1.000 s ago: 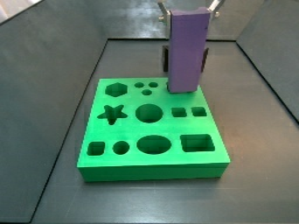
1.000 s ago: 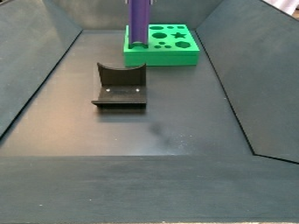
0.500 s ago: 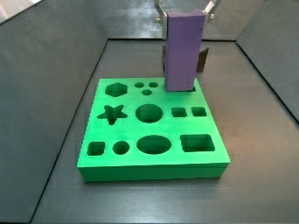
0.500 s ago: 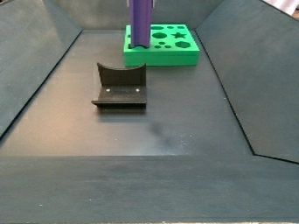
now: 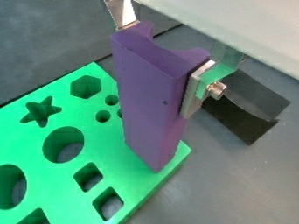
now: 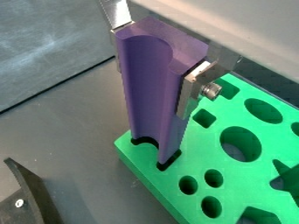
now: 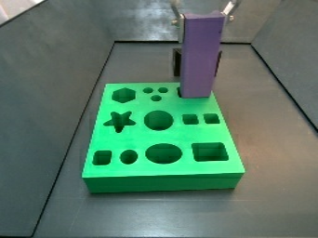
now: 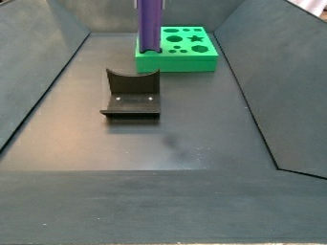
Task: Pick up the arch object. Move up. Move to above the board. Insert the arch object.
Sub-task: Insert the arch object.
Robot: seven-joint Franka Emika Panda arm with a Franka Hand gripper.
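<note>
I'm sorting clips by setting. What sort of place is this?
Probably a lab test rig for robot insertion, not a home or shop: a bare dark walled bin, a green board with shaped holes, and the fixture on the floor. The claw holds the purple arch object at the board.

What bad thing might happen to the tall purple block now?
1. The arch object stands with its bottom just at the notched hole near the edge of the board. If it is a bit off, it may jam instead of sliding in.
2. The hand grips the block only near its top, so a push from the hole's rim might tilt it.
3. A jammed block might nudge the board across the floor.
</note>
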